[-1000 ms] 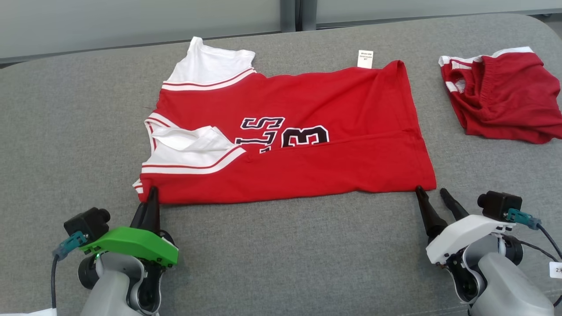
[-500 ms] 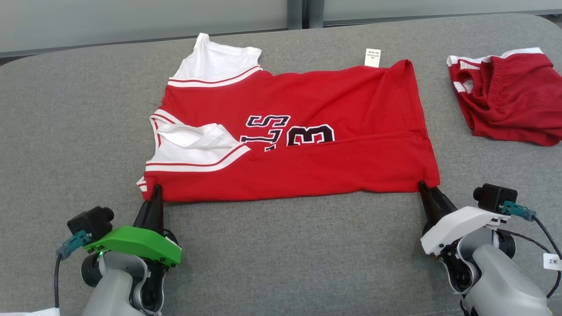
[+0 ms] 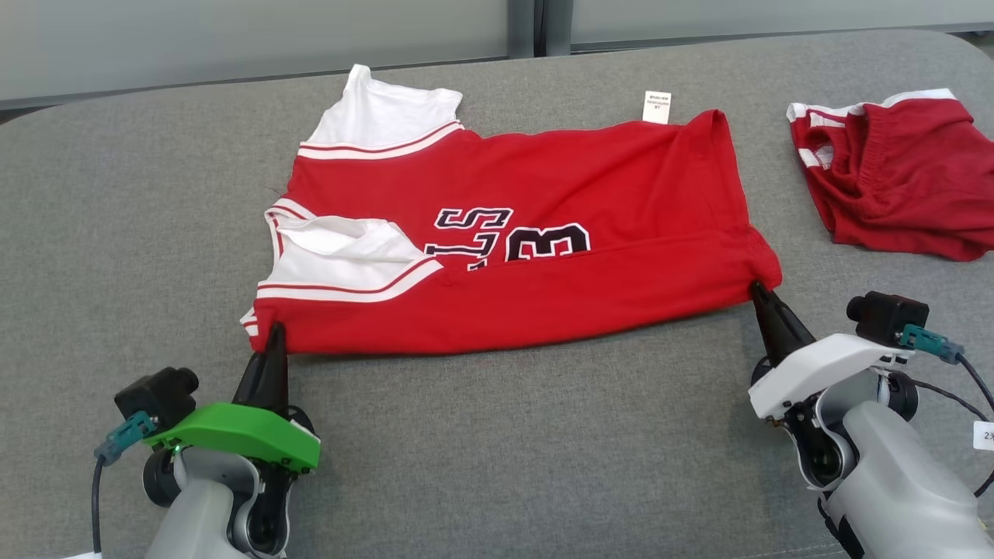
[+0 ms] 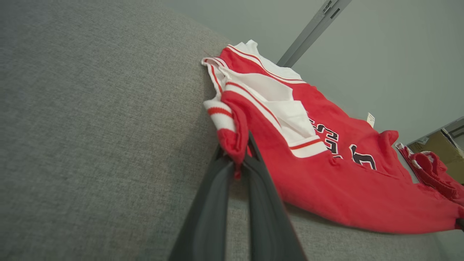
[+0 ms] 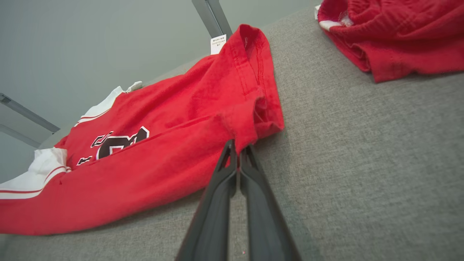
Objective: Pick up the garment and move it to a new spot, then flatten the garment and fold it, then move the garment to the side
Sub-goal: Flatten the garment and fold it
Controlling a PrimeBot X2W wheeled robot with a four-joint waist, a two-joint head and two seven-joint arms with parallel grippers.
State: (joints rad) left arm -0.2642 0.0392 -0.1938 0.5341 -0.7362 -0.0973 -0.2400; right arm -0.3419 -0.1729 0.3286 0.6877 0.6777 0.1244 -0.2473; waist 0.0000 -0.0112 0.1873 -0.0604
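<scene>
Garment (image 3: 512, 256): red sleeveless jersey, soft matte knit, spread lengthwise across the middle of the surface (image 3: 497, 450), shoulders toward the left edge, hem toward the right. Surface is grey woven cloth, coarse even weave, with a rounded far right corner. Nearest the camera, the left gripper (image 3: 273, 330) (green shell, two long dark tapered fingers) is clamped on the near left corner of the jersey. The left wrist view shows a small bunch of red fabric pinched between the fingertips, next to a white ribbed band with a red stripe. Right gripper (image 3: 757, 289) (white shell, same dark fingers) has its fingers pressed together on the near right hem corner. That corner is drawn up off the cloth and slightly puckered, and double stitching is visible along the hem in the right wrist view. Near long side of the jersey is folded over the front in a smooth straight band, covering the lower part of the black, white-outlined lettering and the numeral 3. At the left end are two white panels trimmed with red and white stripes, the nearer one creased. Far side lies flat and close to the far edge, with a small white care label (image 3: 656, 107) sticking out past it. Near the far right corner lies a crumpled pair of red shorts (image 3: 901, 186), well apart, with a gathered waistband and white trim.
</scene>
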